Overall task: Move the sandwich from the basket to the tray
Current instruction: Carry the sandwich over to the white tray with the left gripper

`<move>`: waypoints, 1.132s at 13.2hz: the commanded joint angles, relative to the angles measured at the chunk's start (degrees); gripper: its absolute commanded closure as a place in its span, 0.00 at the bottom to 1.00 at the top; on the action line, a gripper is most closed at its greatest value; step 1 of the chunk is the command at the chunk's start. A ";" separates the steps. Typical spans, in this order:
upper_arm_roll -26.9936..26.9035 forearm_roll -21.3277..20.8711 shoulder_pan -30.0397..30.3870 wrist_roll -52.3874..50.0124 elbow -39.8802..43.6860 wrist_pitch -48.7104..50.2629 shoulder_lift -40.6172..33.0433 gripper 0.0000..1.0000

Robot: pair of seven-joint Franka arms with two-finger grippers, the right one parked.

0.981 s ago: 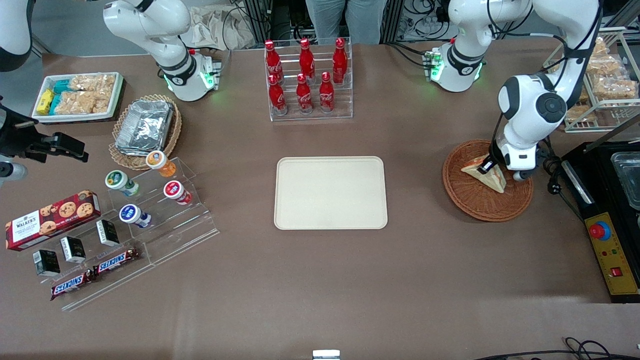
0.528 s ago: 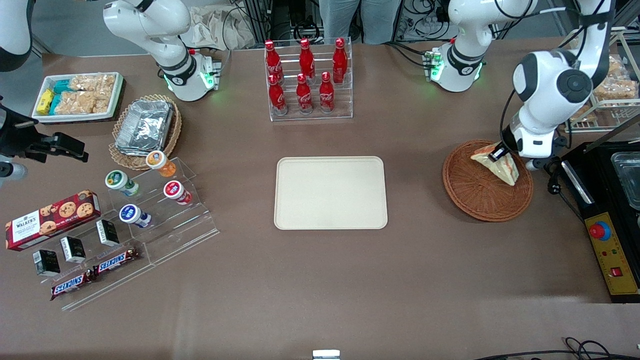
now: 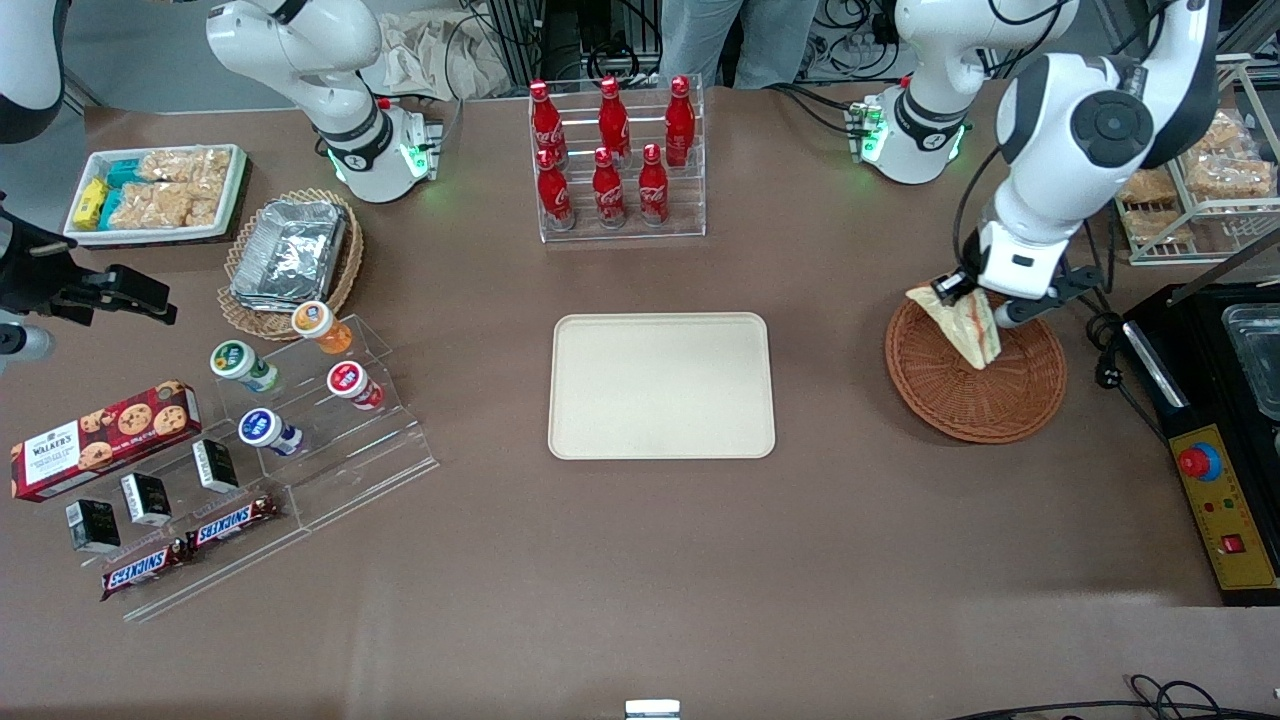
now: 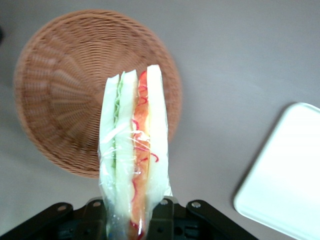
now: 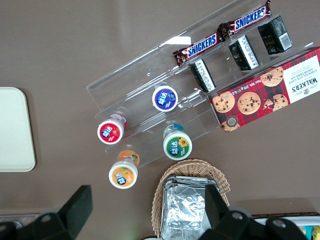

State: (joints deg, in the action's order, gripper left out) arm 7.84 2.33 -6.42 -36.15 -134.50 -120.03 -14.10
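Front view: gripper (image 3: pixel 962 297) holds sandwich (image 3: pixel 962 322) above basket (image 3: pixel 975 395).

A matte brown surface (image 3: pixel 640 560) fills nearly the whole front view under even, soft light. At its edge farthest from the front camera, a person's grey trousers (image 3: pixel 735 35) stand among tangled black cables (image 3: pixel 840 30) and crumpled white cloth (image 3: pixel 430 55).

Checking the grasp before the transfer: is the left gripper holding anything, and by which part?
Yes. The gripper is shut on the sandwich, its fingers pinching the flat bread faces at one end of the wedge, which is lifted above the basket.
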 commanded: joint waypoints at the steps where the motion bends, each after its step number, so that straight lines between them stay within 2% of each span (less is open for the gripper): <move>1: -0.37 2.59 -4.46 0.12 4.23 1.73 1.44 1.00; 8: -0.46 2.50 -15.01 -0.41 11.00 1.03 8.73 1.00; 15: -0.46 1.36 -21.88 -0.32 14.18 -4.41 16.82 1.00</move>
State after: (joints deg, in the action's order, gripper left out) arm 8.06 4.37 -26.35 -36.32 -122.17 -123.15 0.05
